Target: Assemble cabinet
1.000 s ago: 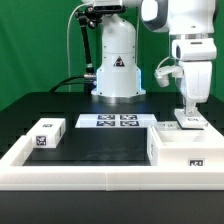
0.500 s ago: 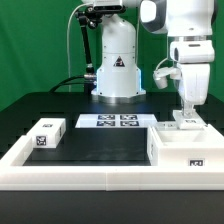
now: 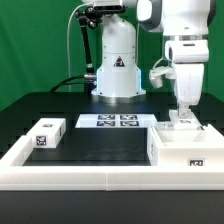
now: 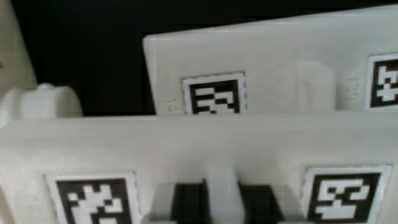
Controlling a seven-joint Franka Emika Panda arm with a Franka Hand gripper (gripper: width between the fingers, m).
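The cabinet [image 3: 180, 148] is a white boxy body at the exterior view's right, with a small tag on its front. On top of it sits a white tagged panel [image 3: 186, 123]. My gripper [image 3: 183, 112] hangs straight down onto that panel. In the wrist view the gripper [image 4: 222, 200] is shut on a thin white rib of the panel [image 4: 89, 150], with a tag on each side of the fingers. Behind the panel, another tagged white panel shows, with dark table beside it.
A small white tagged block [image 3: 46, 133] lies at the exterior view's left. The marker board [image 3: 108, 121] lies flat at the centre back, before the robot's base [image 3: 117, 70]. A low white rim [image 3: 20, 152] runs round the table.
The arm and gripper have shifted slightly toward the exterior view's left. The jaws stay shut as before.
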